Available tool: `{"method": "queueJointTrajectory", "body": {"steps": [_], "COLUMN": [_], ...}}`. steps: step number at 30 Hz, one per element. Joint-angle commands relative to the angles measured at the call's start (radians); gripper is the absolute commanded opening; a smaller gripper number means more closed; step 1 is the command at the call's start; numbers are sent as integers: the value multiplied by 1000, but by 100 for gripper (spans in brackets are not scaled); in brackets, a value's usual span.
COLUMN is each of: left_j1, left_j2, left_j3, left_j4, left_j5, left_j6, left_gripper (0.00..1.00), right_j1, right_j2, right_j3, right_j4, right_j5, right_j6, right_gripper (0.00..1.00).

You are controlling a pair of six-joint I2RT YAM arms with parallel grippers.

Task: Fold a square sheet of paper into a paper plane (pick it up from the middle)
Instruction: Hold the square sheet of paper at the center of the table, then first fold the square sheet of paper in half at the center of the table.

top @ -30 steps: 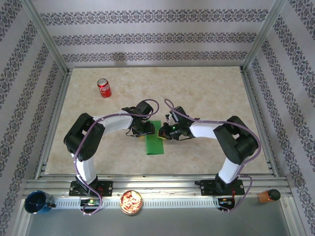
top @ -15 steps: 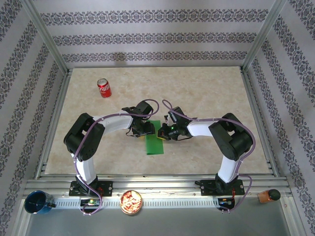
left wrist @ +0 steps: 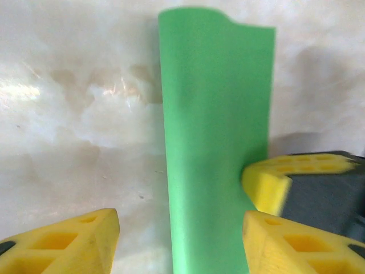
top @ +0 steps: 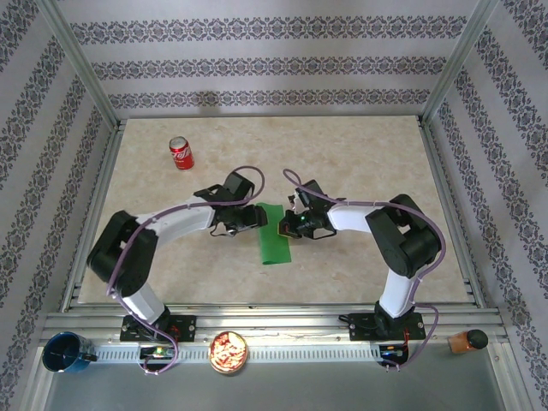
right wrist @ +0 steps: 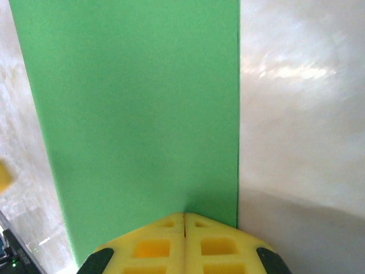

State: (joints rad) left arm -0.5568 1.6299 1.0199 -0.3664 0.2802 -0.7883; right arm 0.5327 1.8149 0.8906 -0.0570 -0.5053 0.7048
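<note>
At the middle of the pale, marble-patterned table [top: 360, 163], the square sheet of paper [top: 276, 244], thin, bright green and unmarked, is lying as a narrow rectangle. Its long sides are running from the near edge toward the far wall at a slight tilt. My two arms are meeting over it, one from each side.

I am holding my left gripper [left wrist: 179, 242] with its yellow foam jaws spread apart. In the left wrist view the green strip is running up between them. One finger is standing over bare table, clear of the paper's edge, and the other is sitting just beside the opposite edge. Nothing is gripped between them. The strip's far end in that view is not cut straight across, as one corner is rising in a soft curve.

I am holding my right gripper [right wrist: 183, 222] with its jaws drawn fully together, the two yellow tips touching. They are resting on the paper close to one long edge. I cannot tell whether any layer is caught between them. From the left wrist camera, one of those fingertips [left wrist: 265, 185] is showing at the strip's side, against the green.

A red soda can [top: 181, 153] is standing upright near the table's far left corner, well apart from the paper and both grippers.
</note>
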Motion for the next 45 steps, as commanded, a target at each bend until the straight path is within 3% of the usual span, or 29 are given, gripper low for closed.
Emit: {"method": "queueJointTrajectory", "body": {"steps": [1, 10, 15, 19, 30, 45], "left_j1": [32, 73, 78, 75, 51, 37], "left_j2": [-60, -40, 30, 108, 200, 212], "left_j3": [-33, -84, -117, -151, -103, -134], "left_j4": [63, 253, 471, 664, 589, 687], "left_j5": [29, 200, 324, 410, 422, 446], "left_j6": [-11, -64, -168, -265, -200, -213], "left_gripper": [58, 33, 0, 0, 0, 0], "right_j1": [-34, -66, -71, -72, -70, -68], "right_j2": [46, 64, 69, 70, 62, 55], "right_j3": [1, 82, 83, 84, 58, 43], "right_j4": [-142, -297, -296, -298, -280, -270], "right_j5": [116, 141, 127, 127, 110, 115], "right_j6": [-63, -177, -168, -157, -134, -121], "right_gripper": [0, 0, 0, 0, 0, 0]}}
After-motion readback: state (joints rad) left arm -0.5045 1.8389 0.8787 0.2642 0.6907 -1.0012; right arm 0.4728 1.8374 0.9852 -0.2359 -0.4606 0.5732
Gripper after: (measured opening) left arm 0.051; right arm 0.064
